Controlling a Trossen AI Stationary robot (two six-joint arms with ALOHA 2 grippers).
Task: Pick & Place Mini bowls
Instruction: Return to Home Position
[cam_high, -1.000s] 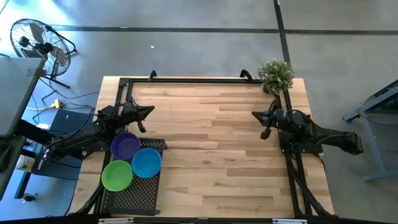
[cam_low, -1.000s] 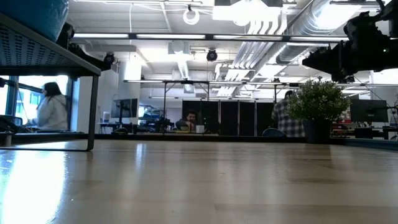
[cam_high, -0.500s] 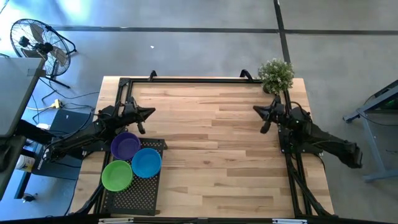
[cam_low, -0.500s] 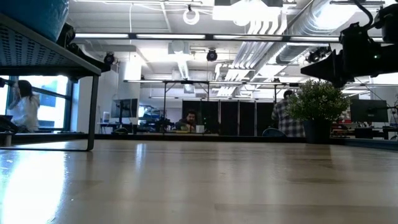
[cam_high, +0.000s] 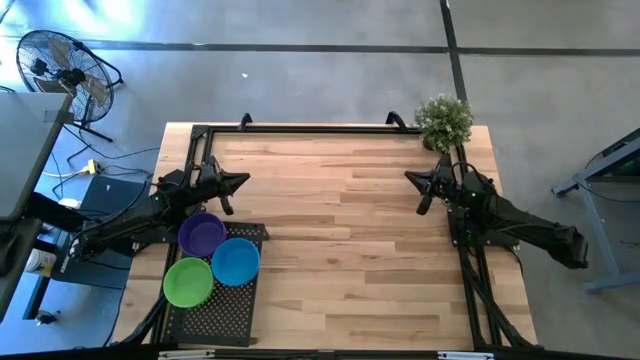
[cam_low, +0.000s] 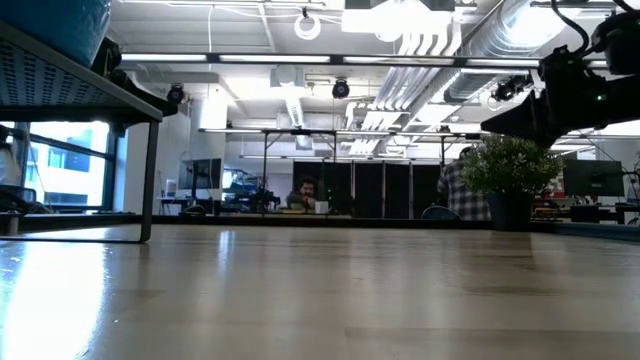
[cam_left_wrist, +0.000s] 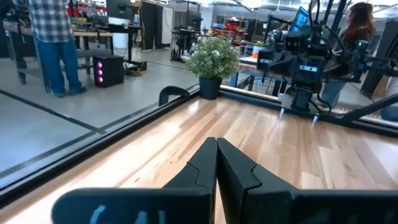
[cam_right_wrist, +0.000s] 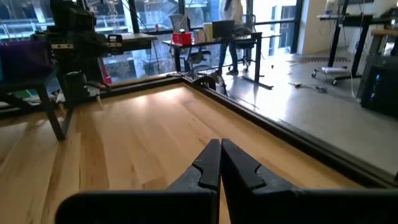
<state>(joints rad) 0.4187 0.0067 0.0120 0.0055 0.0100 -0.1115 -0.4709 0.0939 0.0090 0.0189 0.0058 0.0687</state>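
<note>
Mini bowls: three colours show from above, a purple bowl (cam_high: 202, 235), a blue bowl (cam_high: 236, 262) and a green bowl (cam_high: 188, 282), grouped close together; whether more bowls are nested under each one cannot be told.
Bowl layout: purple lies nearest the left arm, blue sits beside it toward the middle of the desk, and green is closest to the desk's near edge.
Shelf: a black perforated shelf (cam_high: 225, 312) carries all three at the near left corner of the desk; in the low view it stands raised on thin legs, with the blue bowl's side showing above its deck.
Left gripper: the left gripper (cam_left_wrist: 216, 144) has its fingers pressed together and holds nothing; it hangs over the left side of the desk just beyond the shelf, pointing across toward the other arm.
Right gripper: the right gripper (cam_right_wrist: 221, 144) is likewise pressed together and empty, over the right side of the desk near the plant, facing the left arm, well apart from the bowls.
Desk: a light wooden desk (cam_high: 340, 250) with a black frame along its edges.
Plant: a small green potted plant (cam_high: 443, 120) stands at the far right corner.
Surroundings: a floor fan (cam_high: 62, 66) stands beyond the desk's far left corner; the left wrist view shows a person (cam_left_wrist: 55, 38) standing in the room behind.
</note>
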